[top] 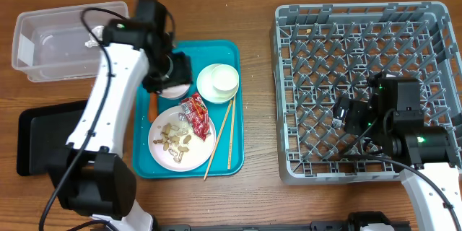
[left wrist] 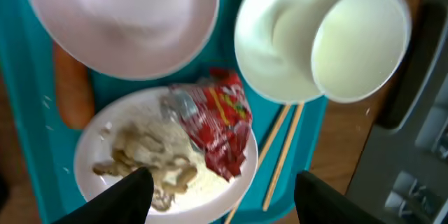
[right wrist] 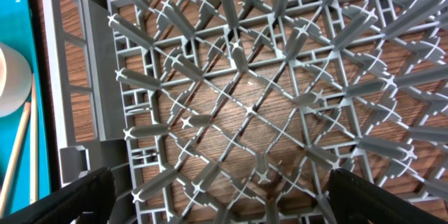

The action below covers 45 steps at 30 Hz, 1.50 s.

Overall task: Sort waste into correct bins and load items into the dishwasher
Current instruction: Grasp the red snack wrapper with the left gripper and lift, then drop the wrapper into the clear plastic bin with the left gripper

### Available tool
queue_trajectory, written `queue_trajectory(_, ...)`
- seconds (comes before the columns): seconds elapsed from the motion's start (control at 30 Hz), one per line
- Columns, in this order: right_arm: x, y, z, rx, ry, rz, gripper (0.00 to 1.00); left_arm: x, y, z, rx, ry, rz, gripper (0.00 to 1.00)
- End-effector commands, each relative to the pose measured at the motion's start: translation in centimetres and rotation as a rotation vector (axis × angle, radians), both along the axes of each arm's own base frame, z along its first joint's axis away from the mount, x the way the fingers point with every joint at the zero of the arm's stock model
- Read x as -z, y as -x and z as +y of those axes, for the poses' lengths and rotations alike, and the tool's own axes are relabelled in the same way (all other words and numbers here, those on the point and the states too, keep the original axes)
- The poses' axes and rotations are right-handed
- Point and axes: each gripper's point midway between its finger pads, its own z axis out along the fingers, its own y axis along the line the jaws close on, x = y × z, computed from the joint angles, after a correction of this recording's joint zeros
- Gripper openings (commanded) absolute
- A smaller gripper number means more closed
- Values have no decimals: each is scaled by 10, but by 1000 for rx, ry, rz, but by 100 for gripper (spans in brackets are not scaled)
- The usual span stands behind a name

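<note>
My left gripper (top: 170, 68) hangs open and empty over the teal tray; in the left wrist view (left wrist: 222, 180) its fingers frame a white plate (left wrist: 105, 136) of peanut shells (left wrist: 147, 157). The red wrapper (left wrist: 217, 122) lies on that plate's edge. A white bowl (left wrist: 119, 21), an orange carrot (left wrist: 73, 91), a small plate (left wrist: 269, 42), a cup (left wrist: 360, 45) and the chopsticks (left wrist: 283, 147) are on the tray too. My right gripper (top: 341, 115) is open and empty over the grey dish rack (top: 361, 36), as the right wrist view (right wrist: 220, 182) shows. I cannot make out the paper ball.
The clear tub (top: 65, 40) stands at the back left and the black tray (top: 40, 141) at the front left. The teal tray (top: 231, 162) lies between them and the rack. My left arm crosses over the tub's right end.
</note>
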Motion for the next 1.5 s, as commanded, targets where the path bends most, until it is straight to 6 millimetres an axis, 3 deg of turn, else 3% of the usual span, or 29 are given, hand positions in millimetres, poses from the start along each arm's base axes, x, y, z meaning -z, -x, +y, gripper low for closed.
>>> queue_trajectory(0.0, -11, -5, 1, -5, 0, -33, 100, 32, 28, -21, 17, 1, 105, 66)
queue_trajectory(0.1, -11, -5, 1, -5, 0, -33, 100, 54, 52, -31, 37, -19, 179, 66)
queue_trajectory(0.2, -11, -5, 1, -5, 0, -33, 100, 73, 64, -27, 47, -89, 201, 65)
queue_trajectory(0.43, -10, -4, 1, -5, 0, -28, 100, 92, 55, -1, -84, -221, 151, 64)
queue_trajectory(0.6, -10, -3, 1, -5, 0, -27, 100, 101, 44, -5, -111, -200, 98, 59)
queue_trajectory(0.77, -10, -3, 1, -5, 0, -24, 100, 116, 51, -2, -126, -205, 106, 57)
queue_trajectory(0.83, -10, -3, 1, -5, 1, -23, 100, 120, 50, -2, -126, -201, 98, 52)
queue_trajectory(0.93, -9, -2, 1, -5, 1, -20, 100, 121, 50, -2, -126, -201, 96, 37)
queue_trajectory(1.03, -9, -2, 1, -5, 1, -20, 100, 121, 49, -2, -126, -200, 92, 12)
queue_trajectory(1.1, -9, -2, 1, -5, 1, -19, 100, 120, 46, -3, -126, -196, 83, 4)
queue_trajectory(1.27, -9, -2, 1, -5, 1, -19, 100, 99, 28, -8, -129, -180, 34, 4)
queue_trajectory(1.37, -9, -2, 1, -5, 1, -20, 100, 52, 10, -2, -155, -169, -12, 4)
queue_trajectory(1.47, -9, -2, 1, -5, 1, -21, 100, -2, -15, 21, -194, -175, -114, 4)
